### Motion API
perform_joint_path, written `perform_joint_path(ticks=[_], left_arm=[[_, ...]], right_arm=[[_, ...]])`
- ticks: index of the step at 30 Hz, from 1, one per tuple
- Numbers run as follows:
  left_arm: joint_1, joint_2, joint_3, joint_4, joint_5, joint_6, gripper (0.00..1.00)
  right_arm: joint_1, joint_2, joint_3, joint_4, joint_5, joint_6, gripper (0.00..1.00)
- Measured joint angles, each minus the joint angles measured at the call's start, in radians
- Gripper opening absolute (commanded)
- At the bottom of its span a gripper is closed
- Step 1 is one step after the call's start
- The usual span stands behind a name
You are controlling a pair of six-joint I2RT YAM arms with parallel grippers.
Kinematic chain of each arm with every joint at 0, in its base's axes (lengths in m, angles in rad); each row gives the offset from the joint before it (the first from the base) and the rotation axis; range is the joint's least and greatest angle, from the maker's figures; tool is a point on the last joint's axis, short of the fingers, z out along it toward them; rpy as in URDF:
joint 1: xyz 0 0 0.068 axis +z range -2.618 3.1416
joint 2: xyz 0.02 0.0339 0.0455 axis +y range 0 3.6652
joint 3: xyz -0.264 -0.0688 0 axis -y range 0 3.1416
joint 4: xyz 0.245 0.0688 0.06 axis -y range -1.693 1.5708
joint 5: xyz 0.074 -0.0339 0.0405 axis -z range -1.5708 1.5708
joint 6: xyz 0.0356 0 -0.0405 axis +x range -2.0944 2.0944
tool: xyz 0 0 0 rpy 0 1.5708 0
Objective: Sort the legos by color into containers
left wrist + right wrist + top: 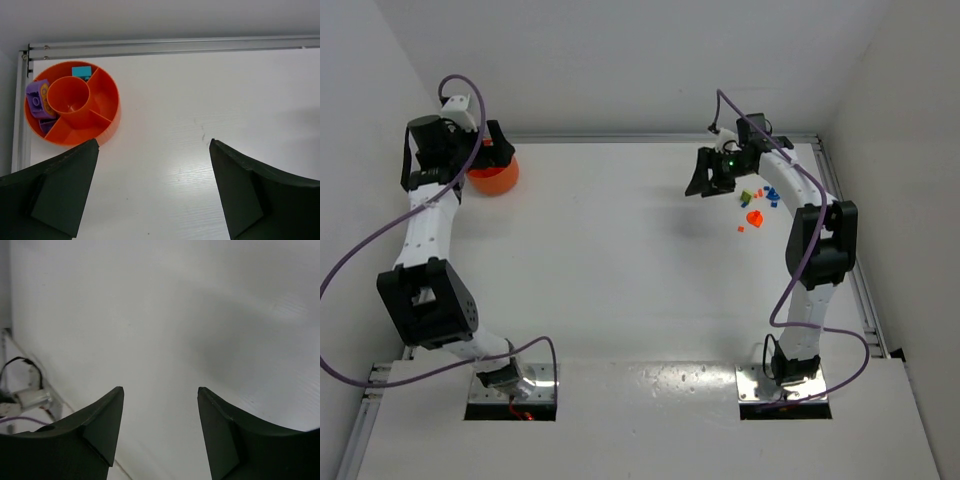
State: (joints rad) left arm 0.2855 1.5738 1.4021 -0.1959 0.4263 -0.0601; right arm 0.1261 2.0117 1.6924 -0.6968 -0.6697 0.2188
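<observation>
a white table (620, 270) fills most of the top view, with white walls on three sides and a thin metal rail (165, 46) along its far edge. the left arm (425, 230) climbs the left side of the frame and the right arm (815, 250) the right side. each trails a purple cable (350, 270).

the orange bowl (107, 115) sits in the upper left of the left wrist view, close to the corner of the rail. in the top view the left arm's wrist covers part of it. it has a round cup in the middle and walled sections around it. the top section holds a teal brick (81, 71), and the left section holds a purple brick (36, 100). a darker purple piece lies in the lower-left section, too shadowed to make out well.

the left jaws stand wide open with nothing in them. their dark fingers (65, 190) sit at the bottom of the frame, and the bowl is above the left one, outside the gap.

the loose legos (755, 205) lie in a small cluster at the upper right of the top view: red-orange, blue and yellow-green bits. the right jaws hang just left of that cluster, partly open and holding nothing. between their fingers (100, 425) only bare table shows.
</observation>
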Motion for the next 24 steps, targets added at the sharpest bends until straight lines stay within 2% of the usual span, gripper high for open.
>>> perform_joint_path(ticks=[4, 10, 15, 18, 24], left_arm=[[-0.024, -0.092, -0.064, -0.045, 0.013, 0.015, 0.99], [-0.142, -0.207, -0.117, -0.134, 0.013, 0.113, 0.99], [-0.148, -0.241, -0.137, -0.178, 0.085, 0.154, 0.99], [-0.149, -0.233, -0.142, -0.194, 0.129, 0.158, 0.99], [-0.16, -0.22, -0.166, -0.217, 0.171, 0.163, 0.99]], right_arm=[[-0.005, 0.0, 0.0, -0.025, 0.174, -0.059, 0.57], [-0.04, -0.002, -0.03, -0.032, 0.449, -0.193, 0.51], [-0.086, 0.027, 0.015, -0.032, 0.555, -0.272, 0.47], [-0.114, 0.116, 0.132, -0.029, 0.613, -0.328, 0.46], [-0.139, 0.255, 0.254, -0.024, 0.661, -0.405, 0.46]])
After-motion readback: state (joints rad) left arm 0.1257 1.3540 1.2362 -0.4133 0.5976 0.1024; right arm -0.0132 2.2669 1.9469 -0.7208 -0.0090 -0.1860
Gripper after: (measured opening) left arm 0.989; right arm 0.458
